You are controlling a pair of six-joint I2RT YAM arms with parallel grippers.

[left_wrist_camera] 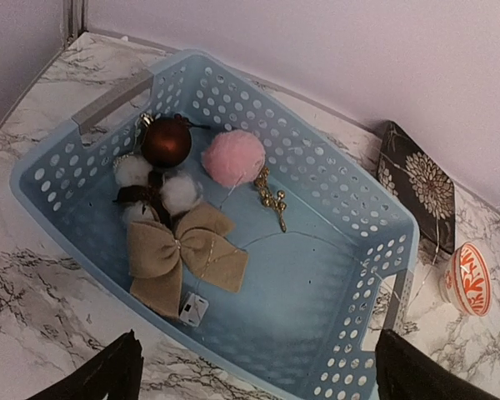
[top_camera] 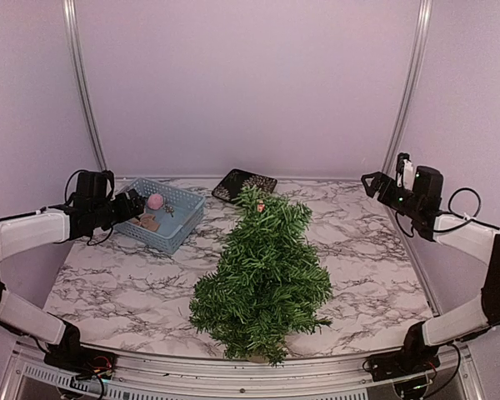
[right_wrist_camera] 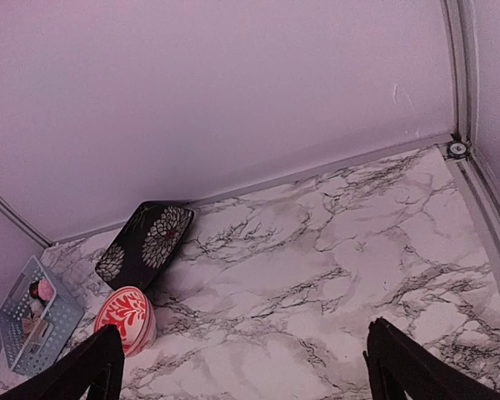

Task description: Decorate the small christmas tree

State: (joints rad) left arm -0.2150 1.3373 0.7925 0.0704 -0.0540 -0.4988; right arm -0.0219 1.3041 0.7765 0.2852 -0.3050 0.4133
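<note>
The small christmas tree [top_camera: 262,275] stands at the table's front centre, dark green and bristly, with a small red thing near its tip. A blue perforated basket [left_wrist_camera: 342,179] at the back left [top_camera: 182,227] holds a dark red bauble [left_wrist_camera: 167,142], a pink pompom [left_wrist_camera: 233,157], white pompoms [left_wrist_camera: 180,192], a burlap bow [left_wrist_camera: 183,248], a gold sprig [left_wrist_camera: 272,200] and a small white box on thin wire [left_wrist_camera: 192,307]. My left gripper [left_wrist_camera: 262,375] hovers open over the basket's near edge [top_camera: 133,205]. My right gripper [top_camera: 373,185] hangs open and empty above the table's back right [right_wrist_camera: 246,371].
A black tray with white flower print [top_camera: 244,185] lies against the back wall [right_wrist_camera: 146,242]. A red-and-white patterned round ornament [right_wrist_camera: 125,317] lies just in front of it [left_wrist_camera: 468,279]. Metal frame posts stand at the back corners. The basket [right_wrist_camera: 33,327] shows far left in the right wrist view.
</note>
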